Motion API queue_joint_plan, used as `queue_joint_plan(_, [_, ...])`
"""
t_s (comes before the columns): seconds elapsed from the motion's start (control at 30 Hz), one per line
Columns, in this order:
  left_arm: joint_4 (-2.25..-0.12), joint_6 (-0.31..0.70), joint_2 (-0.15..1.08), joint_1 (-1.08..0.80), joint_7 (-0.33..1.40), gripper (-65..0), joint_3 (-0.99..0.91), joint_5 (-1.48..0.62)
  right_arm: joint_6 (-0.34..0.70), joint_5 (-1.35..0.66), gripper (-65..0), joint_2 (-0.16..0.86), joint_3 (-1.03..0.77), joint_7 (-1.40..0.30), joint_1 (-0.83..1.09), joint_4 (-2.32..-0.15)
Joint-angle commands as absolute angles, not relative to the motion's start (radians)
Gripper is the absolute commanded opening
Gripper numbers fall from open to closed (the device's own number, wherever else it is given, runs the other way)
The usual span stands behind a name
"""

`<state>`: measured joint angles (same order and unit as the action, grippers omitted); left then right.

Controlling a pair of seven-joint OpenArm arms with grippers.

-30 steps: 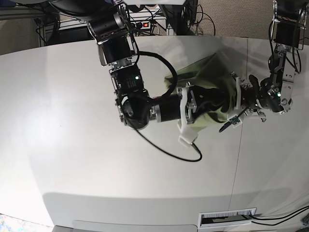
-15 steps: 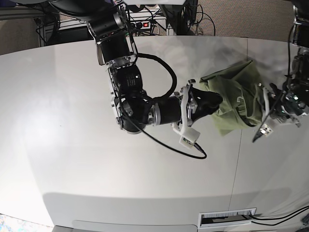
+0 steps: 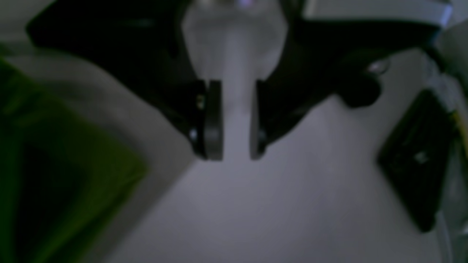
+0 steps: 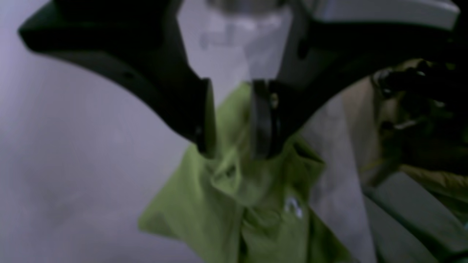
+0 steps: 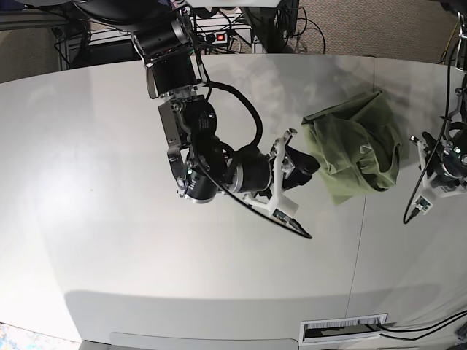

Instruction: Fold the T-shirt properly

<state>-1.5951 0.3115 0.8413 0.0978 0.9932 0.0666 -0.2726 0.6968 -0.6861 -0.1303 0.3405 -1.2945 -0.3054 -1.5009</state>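
The T-shirt (image 5: 355, 146) is sitting bunched in a soft, creased olive heap on the table (image 5: 109, 182). The right gripper (image 4: 234, 146) is hovering just beside its edge, fingers apart; the left gripper (image 3: 232, 149) is open too, empty. Grabbing now is probably risking several thin layers at once (hems are buried).

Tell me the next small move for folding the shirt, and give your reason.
Probably bring the right pincer back onto the T-shirt's near edge and take hold there. Both pincers are open and empty, the left pincer over bare table, and the shirt lies bunched and creased rather than flat, so it needs spreading first.
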Motion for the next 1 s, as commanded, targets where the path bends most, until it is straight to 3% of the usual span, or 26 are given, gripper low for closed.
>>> queue_joint_plan(0.0, [-1.610,0.282,0.883,0.117,0.979,-49.9,0.056,-0.258,0.698,-0.690,-47.6,-0.138,0.339,-1.277,-0.330,-1.517])
queue_joint_plan(0.13, [-1.666,0.222,0.907,0.116,0.965,-50.5,0.047,-0.310,0.698,-0.620,-47.6,-0.139,0.339,-1.250,-0.330,-1.517])
queue_joint_plan(0.3, [-1.790,0.232,0.906,0.107,0.991,-60.2,-0.031,-0.456,0.698,-0.491,-48.3,-0.139,0.339,-1.141,-0.330,-1.517])
queue_joint_plan(0.5, [-1.819,0.238,0.906,0.041,1.011,-65.0,-0.152,-0.583,0.698,-0.414,-54.3,-0.139,0.340,-1.021,-0.330,-1.517])
queue_joint_plan(0.63, [-1.822,0.319,0.891,-0.042,1.050,-65.0,-0.250,-0.755,0.698,-0.363,-60.8,-0.142,0.342,-0.931,-0.330,-1.517])
queue_joint_plan(0.97, [-1.958,0.447,0.735,-0.280,1.111,-65.0,-0.547,-1.062,0.698,-0.321,-60.8,-0.142,0.342,-0.922,-0.330,-1.516])
